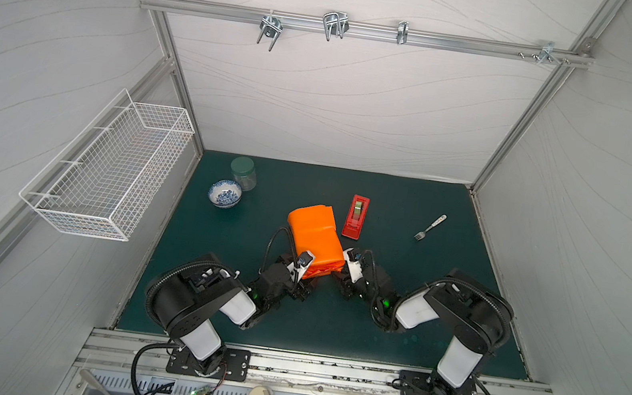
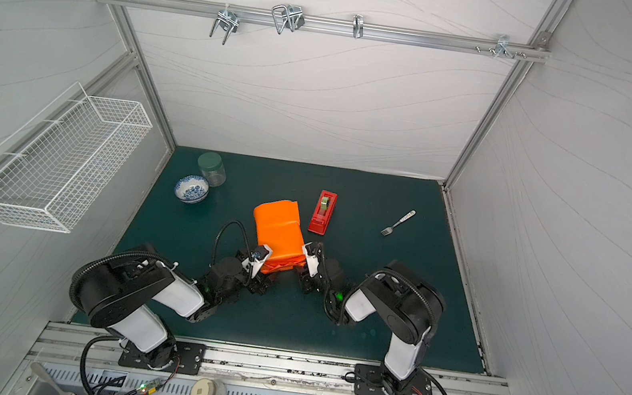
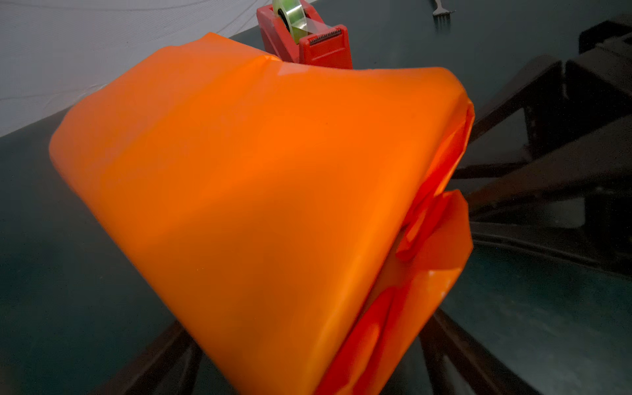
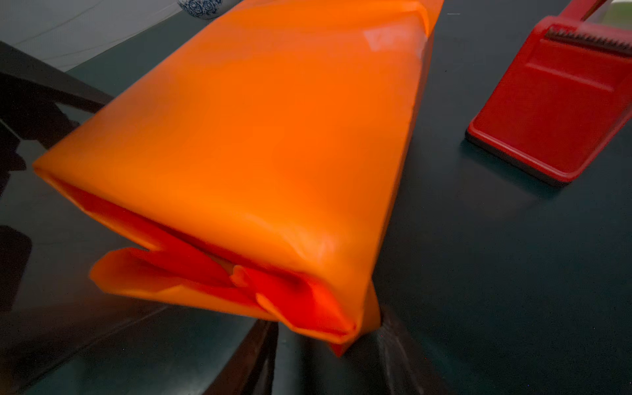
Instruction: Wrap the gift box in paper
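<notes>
In the middle of the green mat (image 1: 372, 324) lies one parcel: the paper (image 1: 315, 234) is folded around the gift box, which is hidden inside (I cannot make it out anywhere). The top and long sides look closed and smooth. The near end, facing the arms, is open, with loose flaps (image 4: 191, 273) sticking out. I judge the task more than half done: these flaps must be folded down and taped.

The left gripper (image 1: 307, 272) has its jaws wide, with the parcel's near end between them. The right gripper (image 1: 339, 271) is at the other near corner, jaws partly apart; whether they pinch the paper I cannot tell.

Counted: one tape dispenser (image 1: 356, 217) just beside the parcel, one bowl (image 1: 225, 193), one jar (image 1: 244, 173), one fork (image 1: 430, 226), one wire basket (image 1: 109, 165).
</notes>
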Robot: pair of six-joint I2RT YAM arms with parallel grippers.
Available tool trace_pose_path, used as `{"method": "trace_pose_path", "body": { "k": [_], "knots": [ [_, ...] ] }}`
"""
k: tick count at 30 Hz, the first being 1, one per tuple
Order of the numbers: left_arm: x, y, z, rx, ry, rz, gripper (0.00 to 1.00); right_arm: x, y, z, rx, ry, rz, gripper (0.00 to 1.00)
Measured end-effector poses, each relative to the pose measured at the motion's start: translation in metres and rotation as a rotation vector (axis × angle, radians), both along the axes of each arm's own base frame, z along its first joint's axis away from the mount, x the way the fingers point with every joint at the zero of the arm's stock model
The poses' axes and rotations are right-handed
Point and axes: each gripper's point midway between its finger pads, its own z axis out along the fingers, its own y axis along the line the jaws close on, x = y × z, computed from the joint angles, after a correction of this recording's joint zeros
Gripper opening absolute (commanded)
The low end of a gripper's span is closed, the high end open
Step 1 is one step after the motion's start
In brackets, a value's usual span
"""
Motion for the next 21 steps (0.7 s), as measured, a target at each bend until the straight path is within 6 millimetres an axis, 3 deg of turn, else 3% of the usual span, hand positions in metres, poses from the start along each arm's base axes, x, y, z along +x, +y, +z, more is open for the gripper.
{"method": "trace_pose_path", "body": {
  "k": [21],
  "knots": [
    [0.011,0.0,0.002,-0.049,-0.01,0.031,0.73,0.002,-0.002,0.0,-0.001,0.0,-0.008,0.5]
  ]
}}
